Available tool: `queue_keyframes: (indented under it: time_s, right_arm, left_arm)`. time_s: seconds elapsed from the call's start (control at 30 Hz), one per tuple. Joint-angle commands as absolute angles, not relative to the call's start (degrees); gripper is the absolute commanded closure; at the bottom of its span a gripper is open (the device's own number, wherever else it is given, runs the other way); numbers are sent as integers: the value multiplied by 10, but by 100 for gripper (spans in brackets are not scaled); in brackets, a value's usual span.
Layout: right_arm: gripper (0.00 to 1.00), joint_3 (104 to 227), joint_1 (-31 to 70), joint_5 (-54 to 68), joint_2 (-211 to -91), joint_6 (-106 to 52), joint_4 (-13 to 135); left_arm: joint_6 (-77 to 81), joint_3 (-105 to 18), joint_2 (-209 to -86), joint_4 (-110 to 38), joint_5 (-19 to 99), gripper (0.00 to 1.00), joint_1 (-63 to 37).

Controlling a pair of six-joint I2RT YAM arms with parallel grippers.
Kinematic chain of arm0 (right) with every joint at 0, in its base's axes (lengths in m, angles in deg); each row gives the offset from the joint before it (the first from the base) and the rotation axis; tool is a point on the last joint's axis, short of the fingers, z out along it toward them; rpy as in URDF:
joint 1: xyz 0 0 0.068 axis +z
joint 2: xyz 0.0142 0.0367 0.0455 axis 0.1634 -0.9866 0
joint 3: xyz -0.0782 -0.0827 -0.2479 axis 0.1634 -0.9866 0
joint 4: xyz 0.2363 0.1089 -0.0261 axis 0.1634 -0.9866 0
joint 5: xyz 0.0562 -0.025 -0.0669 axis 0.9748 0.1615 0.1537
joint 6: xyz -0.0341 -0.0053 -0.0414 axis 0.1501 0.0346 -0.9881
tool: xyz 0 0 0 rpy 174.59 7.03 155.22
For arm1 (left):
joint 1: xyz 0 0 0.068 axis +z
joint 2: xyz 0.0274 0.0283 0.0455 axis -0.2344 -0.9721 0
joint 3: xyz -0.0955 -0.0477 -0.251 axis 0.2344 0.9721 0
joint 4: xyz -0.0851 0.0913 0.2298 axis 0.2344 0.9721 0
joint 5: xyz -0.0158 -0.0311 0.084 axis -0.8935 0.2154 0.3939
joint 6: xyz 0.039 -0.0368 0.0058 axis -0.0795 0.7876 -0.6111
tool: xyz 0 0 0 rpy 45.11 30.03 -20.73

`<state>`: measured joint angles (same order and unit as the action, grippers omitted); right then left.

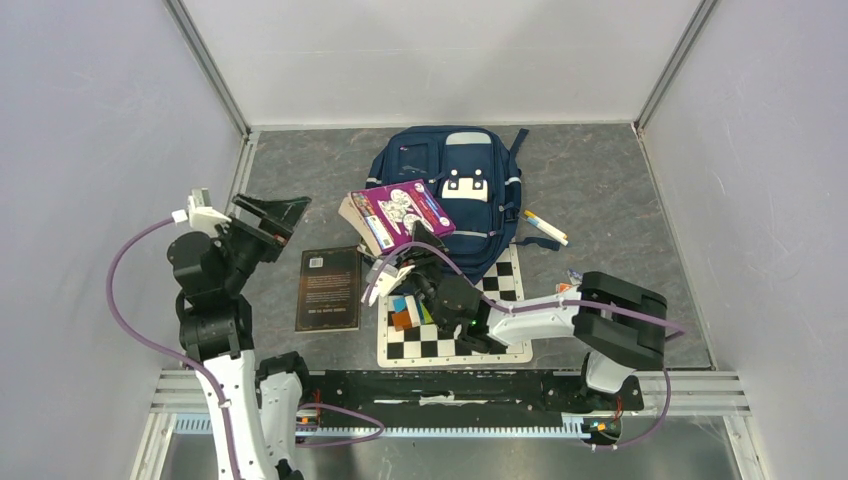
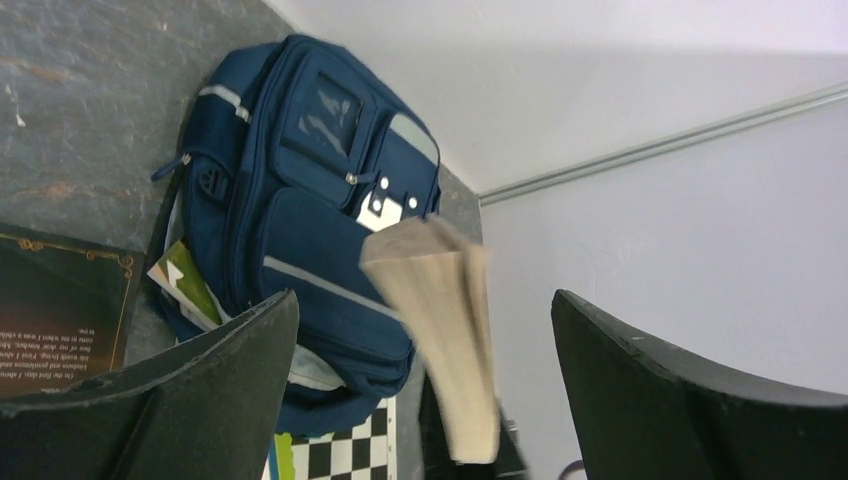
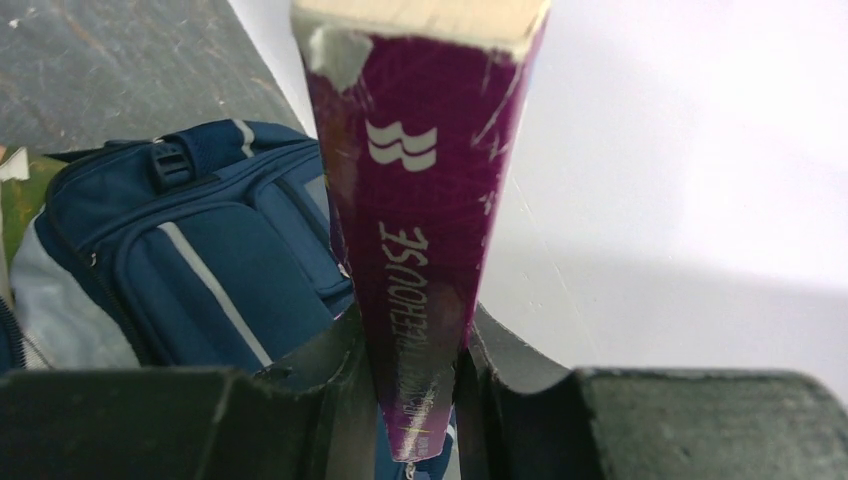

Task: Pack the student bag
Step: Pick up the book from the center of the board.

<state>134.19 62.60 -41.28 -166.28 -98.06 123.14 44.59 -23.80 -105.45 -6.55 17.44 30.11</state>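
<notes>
Right tool (image 3: 412, 380) pinches purple book (image 3: 420, 180) by its spine end, left tool (image 2: 425, 390) spread; book may swing loose before reaching bag (image 3: 200, 250).

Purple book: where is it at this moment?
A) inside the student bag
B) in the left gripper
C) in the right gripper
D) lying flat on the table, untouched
C: the right gripper is closed on the spine of the purple book, while the left gripper stands open, apart from it.
</notes>
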Motion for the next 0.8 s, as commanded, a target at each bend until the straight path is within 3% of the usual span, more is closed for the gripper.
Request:
queue_keyframes:
  time_s: [0.0,0.43,0.77]
  right_arm:
    - [100,1351,639,-430,-1612,-976,1304]
    - [100,1422,663,-426,-1651,-982,1224]
    - [100,1424,663,-421,-1661,-974,1198]
  left_arm:
    - [473,-173,-1047,-109,129,0,284]
    - [487,-146,-1088,-170,187,0,114]
    - [549,-111,-1043,-223,234,0,96]
